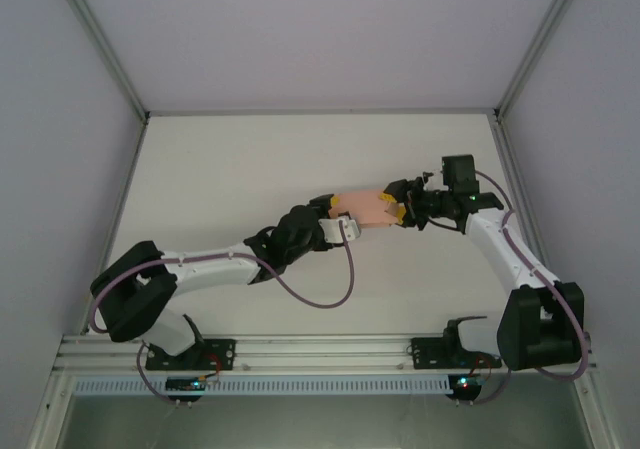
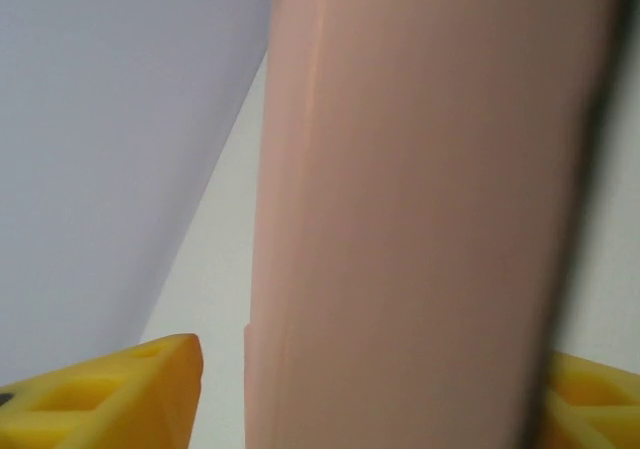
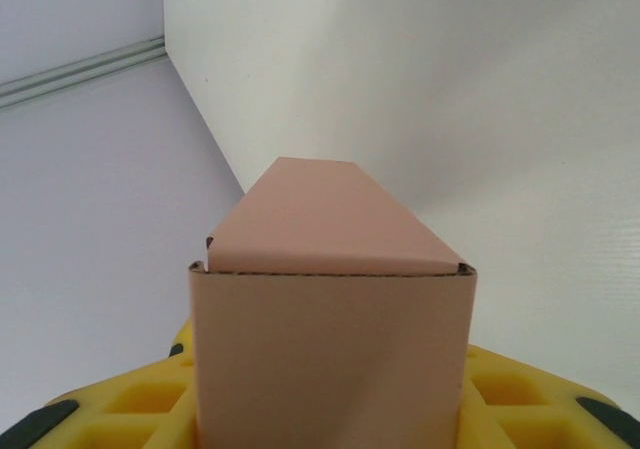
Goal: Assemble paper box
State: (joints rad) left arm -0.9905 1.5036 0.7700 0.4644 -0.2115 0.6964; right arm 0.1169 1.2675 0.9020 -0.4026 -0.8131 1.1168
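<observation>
You are holding the box [image 1: 362, 209] over the table's [image 1: 250, 169] middle, the right gripper [image 3: 330, 409] clamping one end and the left gripper [image 2: 370, 399] straddling the other, grip impossible to tell, so be pinching lightly near creases, as this light card is probably crushing easily.

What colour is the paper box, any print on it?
The paper box is plain salmon pink, unmarked; the right wrist view shows it best.

The paper box [image 1: 365, 209] is over the middle of the table [image 1: 250, 159], with the left gripper [image 1: 340, 216] at its left end and the right gripper [image 1: 394, 209] at its right end.
</observation>
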